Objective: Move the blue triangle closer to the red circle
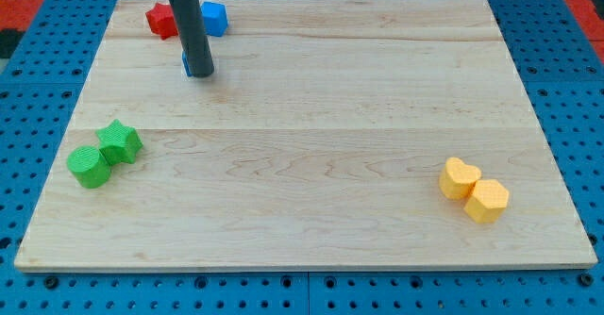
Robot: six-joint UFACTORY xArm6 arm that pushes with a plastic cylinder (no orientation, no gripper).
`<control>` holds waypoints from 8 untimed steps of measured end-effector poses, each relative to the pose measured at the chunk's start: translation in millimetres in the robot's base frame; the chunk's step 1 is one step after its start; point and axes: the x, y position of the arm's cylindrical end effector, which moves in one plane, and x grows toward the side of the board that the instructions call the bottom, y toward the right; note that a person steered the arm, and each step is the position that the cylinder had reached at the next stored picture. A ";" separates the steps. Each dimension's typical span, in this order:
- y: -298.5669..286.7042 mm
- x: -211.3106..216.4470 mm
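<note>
showing the pushing stage of the task: a small sliver of blue [187,67] peeks out at the left of my tip [199,74], low on the rod; this is probably the blue triangle, though its shape is mostly hidden behind the rod. it lies near the view's top left of the table [311,145], touching or just beside my tip. a red block [161,20], partly hidden by the rod, sits above it close to the table's top edge; its shape cannot be confirmed as a circle. a second blue block [215,18] sits just to the right of the rod, level with the red one. the arm carries no fingers, so there is nothing to report as open or closed. judged from this layout, the triangle is already near the red block; the next move calls for a short push toward the view's top left, with my tip placed below and right of the triangle. further out lie a green star [121,141] touching a green block [90,166] at left, and a yellow heart [460,177] touching a yellow hexagon [488,200] at right.
</note>
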 end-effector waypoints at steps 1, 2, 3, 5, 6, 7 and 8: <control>-1.0 -19.9; -5.6 -35.7; -6.4 -23.3; -46.2 -17.3; -35.2 -31.0; -26.9 -55.1; -38.3 -61.5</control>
